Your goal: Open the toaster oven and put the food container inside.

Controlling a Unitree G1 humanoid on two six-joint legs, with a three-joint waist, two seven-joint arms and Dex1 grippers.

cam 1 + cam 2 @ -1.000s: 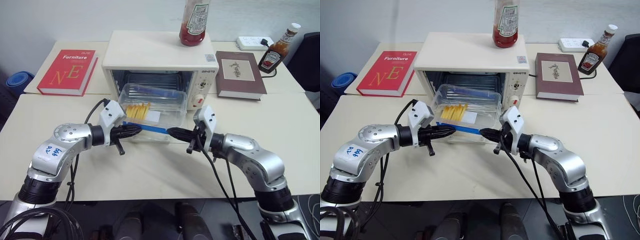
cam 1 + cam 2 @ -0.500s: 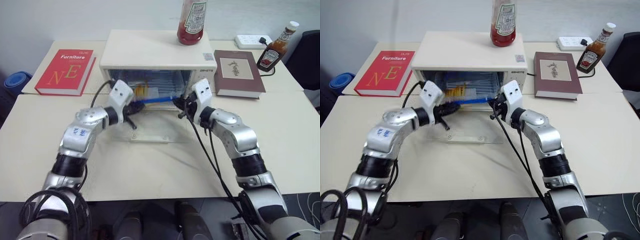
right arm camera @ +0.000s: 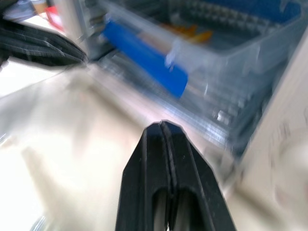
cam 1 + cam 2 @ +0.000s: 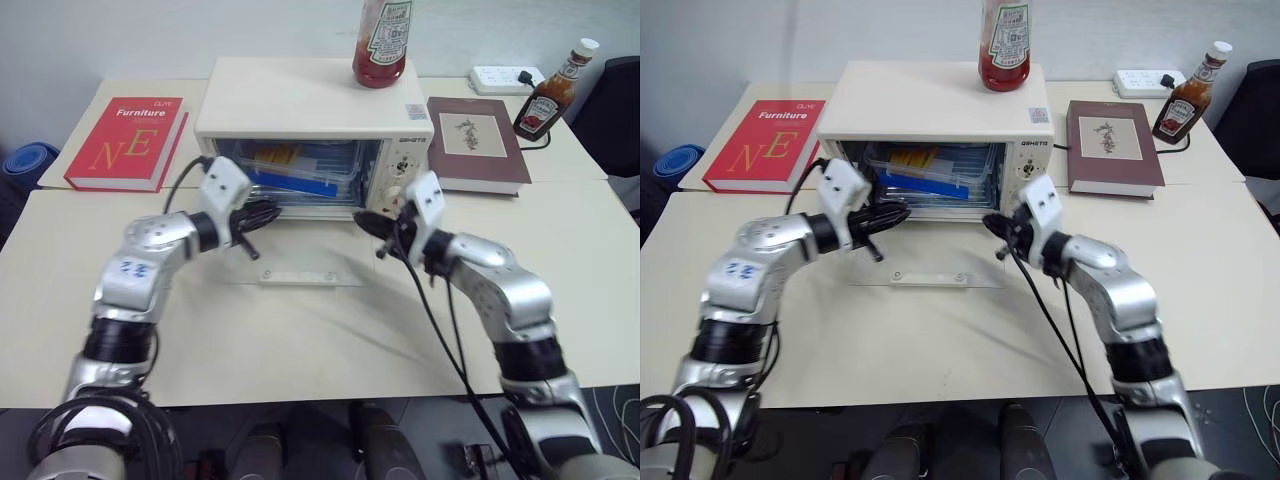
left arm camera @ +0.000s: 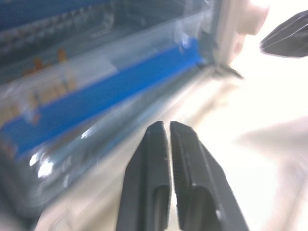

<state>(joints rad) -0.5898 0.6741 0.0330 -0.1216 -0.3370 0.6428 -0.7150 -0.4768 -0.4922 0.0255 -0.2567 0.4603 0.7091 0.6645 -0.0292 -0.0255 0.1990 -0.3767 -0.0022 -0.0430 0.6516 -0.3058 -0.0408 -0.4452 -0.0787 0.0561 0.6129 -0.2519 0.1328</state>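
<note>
The cream-white toaster oven [image 4: 310, 105] stands at the back of the table, its glass door [image 4: 300, 262] folded down flat on the tabletop. The clear food container [image 4: 300, 172] rests inside on the rack, one blue clip [image 4: 296, 186] facing out. My left gripper [image 4: 268, 211] hovers just outside the opening's left corner, its fingers [image 5: 156, 144] parted by a thin slit and holding nothing. My right gripper [image 4: 362, 220] is shut and empty, in front of the opening's right corner below the knobs. Both wrist views show the container [image 5: 96, 91] [image 3: 202, 48] close ahead.
A ketchup bottle [image 4: 383, 45] stands on top of the oven. A red book [image 4: 125, 143] lies to the oven's left, a brown book [image 4: 478, 140] to its right. A sauce bottle [image 4: 550, 95] and a power strip [image 4: 508, 78] sit at the back right.
The container went from being held between both grippers in front of the oven to resting inside. Both grippers let go and are now closer to the oven; the left fingers parted slightly.
</note>
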